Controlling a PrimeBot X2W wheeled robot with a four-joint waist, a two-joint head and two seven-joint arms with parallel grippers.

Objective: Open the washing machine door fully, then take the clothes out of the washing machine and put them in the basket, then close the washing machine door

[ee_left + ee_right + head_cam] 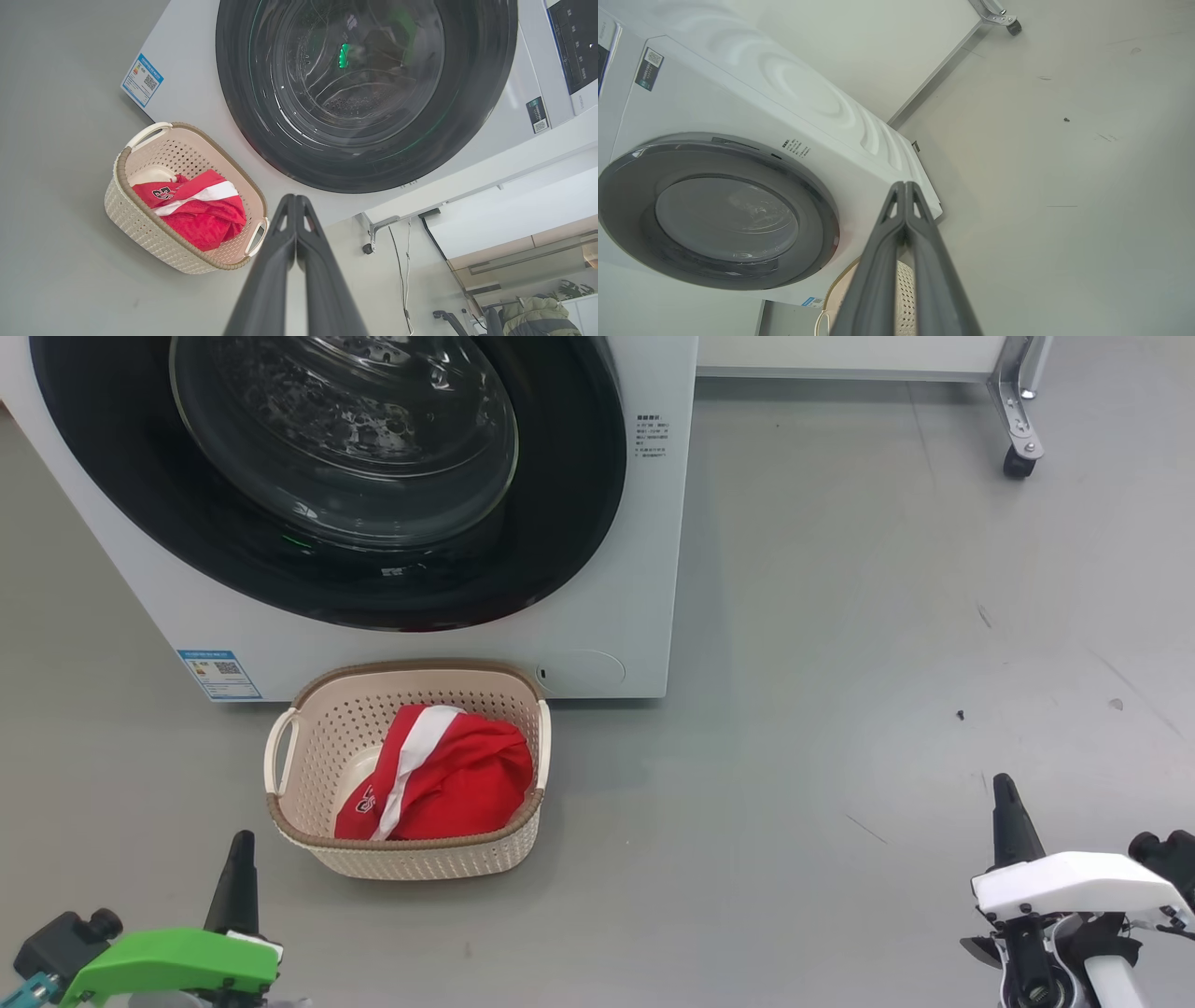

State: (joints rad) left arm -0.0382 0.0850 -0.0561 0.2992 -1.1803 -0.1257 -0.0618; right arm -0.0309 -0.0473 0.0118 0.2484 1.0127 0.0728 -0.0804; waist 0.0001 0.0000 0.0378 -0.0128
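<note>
Below the closed washing machine door [327, 476], we find the clothes [439, 784] inside the basket [420, 859]; our left gripper [242, 842] and right gripper [1004, 786] have fingers pressed together, holding nothing.

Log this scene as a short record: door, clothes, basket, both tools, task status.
door: shut flat against the washing machine
clothes: red with a white stripe, bunched inside the basket
basket: upright on the floor, just in front of the washing machine, below the door
left tool: shut, empty, nearer the camera than the basket and to its left
right tool: shut, empty, far right of the basket
task status: appears complete
</note>
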